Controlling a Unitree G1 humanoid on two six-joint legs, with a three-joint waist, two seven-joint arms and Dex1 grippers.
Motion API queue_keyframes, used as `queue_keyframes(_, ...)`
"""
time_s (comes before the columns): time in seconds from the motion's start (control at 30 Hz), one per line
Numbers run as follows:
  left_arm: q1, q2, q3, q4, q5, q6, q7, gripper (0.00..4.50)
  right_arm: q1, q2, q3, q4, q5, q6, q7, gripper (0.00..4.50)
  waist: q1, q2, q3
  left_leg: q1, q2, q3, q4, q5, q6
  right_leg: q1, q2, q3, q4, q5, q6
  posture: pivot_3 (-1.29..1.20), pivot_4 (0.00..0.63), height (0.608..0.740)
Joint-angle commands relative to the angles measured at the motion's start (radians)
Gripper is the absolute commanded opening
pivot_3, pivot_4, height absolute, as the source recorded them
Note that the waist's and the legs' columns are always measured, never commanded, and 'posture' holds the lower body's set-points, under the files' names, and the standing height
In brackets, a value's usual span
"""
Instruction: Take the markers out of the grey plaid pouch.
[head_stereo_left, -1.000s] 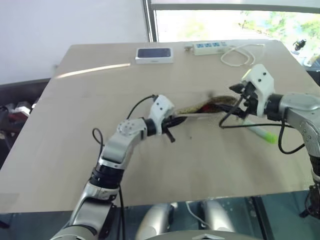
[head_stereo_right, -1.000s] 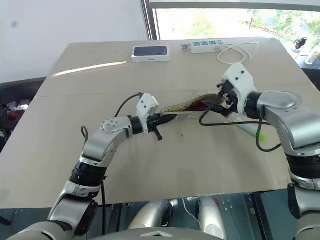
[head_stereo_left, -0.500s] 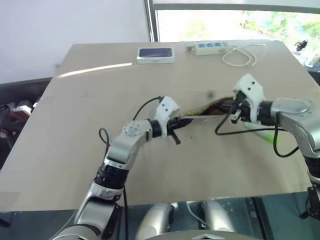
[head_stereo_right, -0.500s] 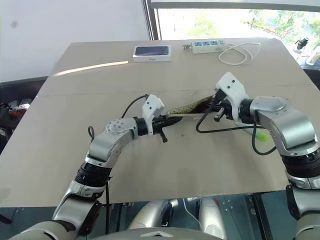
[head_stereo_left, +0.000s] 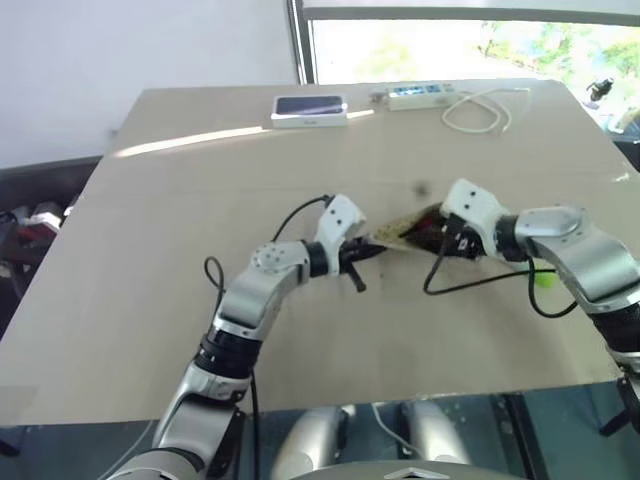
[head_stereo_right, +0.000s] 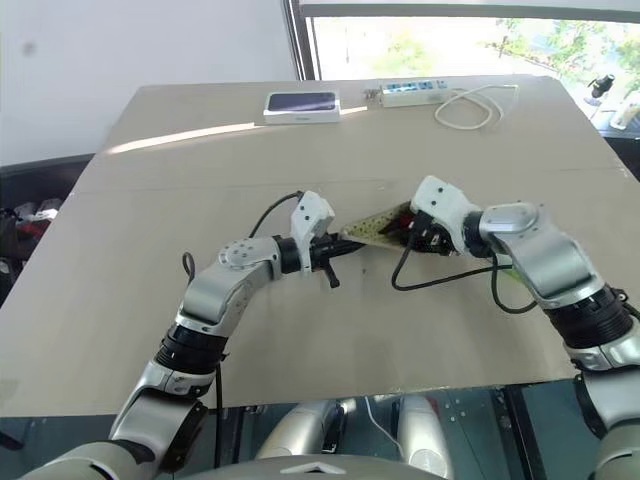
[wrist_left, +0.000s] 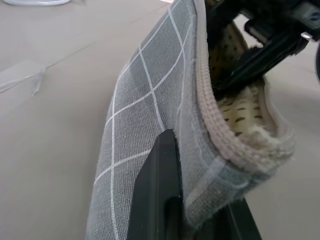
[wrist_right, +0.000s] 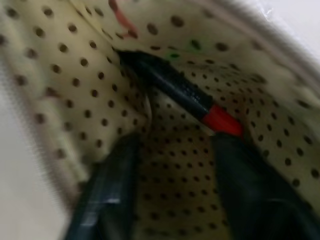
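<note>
Right gripper (wrist_right: 170, 200) has dipped into pouch (wrist_left: 145, 110) on table (head_stereo_left: 150, 250).

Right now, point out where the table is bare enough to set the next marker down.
Bare wood runs along the table's left side, and between the white-edged box and the grey plaid pouch. The middle is crowded: the left gripper pinches the pouch, the right gripper reaches inside, and a lime-green marker lies behind that arm. The power strip and its cord fill the far right.

Pale wooden desk (head_stereo_left: 150, 300), a bright streak of light across its far left part. White wall (head_stereo_left: 140, 40) behind on the left. Window (head_stereo_left: 450, 45) behind on the right, daylight and green foliage outside. Dark floor (head_stereo_left: 30, 190) at the left.
</note>
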Motion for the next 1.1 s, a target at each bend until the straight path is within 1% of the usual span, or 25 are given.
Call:
queue_keyframes(0.03,-0.043,-0.007,-0.016,-0.004,-0.012,-0.017,-0.029,0.0,-0.044,0.012,0.025,0.029,-0.072,-0.07,0.012,3.95,0.0,0.0,0.0,0.0,0.0,0.0,0.0,0.0,0.0,0.0,0.0,0.0,0.0,0.0,0.0,0.0,0.15,0.74)
queue_keyframes(0.07,-0.047,-0.009,-0.021,0.0,-0.01,-0.02,-0.033,0.0,-0.047,0.019,0.032,0.038,-0.089,-0.08,0.011,4.37,0.0,0.0,0.0,0.0,0.0,0.0,0.0,0.0,0.0,0.0,0.0,0.0,0.0,0.0,0.0,0.0,0.15,0.74)
queue_keyframes(0.1,-0.051,-0.012,-0.026,0.004,-0.009,-0.024,-0.036,0.0,-0.05,0.027,0.038,0.046,-0.102,-0.088,0.009,4.45,0.0,0.0,0.0,0.0,0.0,0.0,0.0,0.0,0.0,0.0,0.0,0.0,0.0,0.0,0.0,0.0,0.15,0.74)
queue_keyframes(0.33,-0.068,-0.031,-0.071,0.006,-0.002,-0.06,-0.072,0.0,-0.078,0.081,0.106,0.069,-0.173,-0.146,0.043,4.45,-0.003,0.0,0.0,0.0,0.0,0.0,0.0,0.0,0.0,0.0,0.0,0.0,0.0,0.0,0.0,0.0,0.15,0.74)
queue_keyframes(0.5,-0.08,-0.028,-0.092,0.012,0.007,-0.103,-0.108,0.0,-0.079,0.123,0.128,0.154,-0.228,-0.22,0.06,4.45,-0.012,0.0,0.0,0.0,0.0,0.0,0.0,0.0,0.0,0.0,0.0,-0.001,0.0,0.0,0.0,0.0,0.15,0.74)
queue_keyframes(0.57,-0.085,-0.026,-0.095,0.015,0.011,-0.114,-0.123,0.0,-0.079,0.147,0.133,0.213,-0.249,-0.286,0.064,4.45,-0.018,0.0,0.0,0.0,0.0,0.0,0.001,0.0,0.0,0.0,0.0,-0.002,0.0,0.0,0.0,0.0,0.15,0.74)
queue_keyframes(0.67,-0.087,-0.019,-0.097,0.019,0.014,-0.12,-0.142,0.0,-0.081,0.177,0.131,0.298,-0.275,-0.392,0.079,4.45,-0.024,0.0,0.0,0.0,0.0,0.0,0.001,0.0,0.0,0.0,0.0,-0.002,0.0,0.0,0.0,0.0,0.15,0.74)
queue_keyframes(0.87,-0.086,-0.011,-0.098,0.015,0.014,-0.118,-0.16,0.0,-0.1,0.234,0.087,0.434,-0.26,-0.541,0.13,4.45,-0.029,0.0,0.0,0.002,0.0,0.001,0.001,0.0,0.0,0.0,0.001,-0.002,0.001,0.0,0.0,0.0,0.15,0.74)
queue_keyframes(0.97,-0.083,-0.012,-0.105,0.001,0.011,-0.111,-0.166,0.0,-0.109,0.261,0.063,0.497,-0.236,-0.597,0.179,4.45,-0.029,0.0,0.0,0.002,0.0,0.001,0.001,0.0,0.0,0.0,0.001,-0.001,0.001,0.0,0.0,0.0,0.15,0.74)
queue_keyframes(1.1,-0.075,-0.012,-0.108,-0.022,0.002,-0.098,-0.175,0.0,-0.117,0.257,0.065,0.556,-0.244,-0.654,0.267,4.45,-0.029,0.0,0.0,0.002,0.0,0.0,0.001,0.0,0.0,0.0,0.001,-0.002,0.001,0.0,0.0,0.0,0.15,0.74)
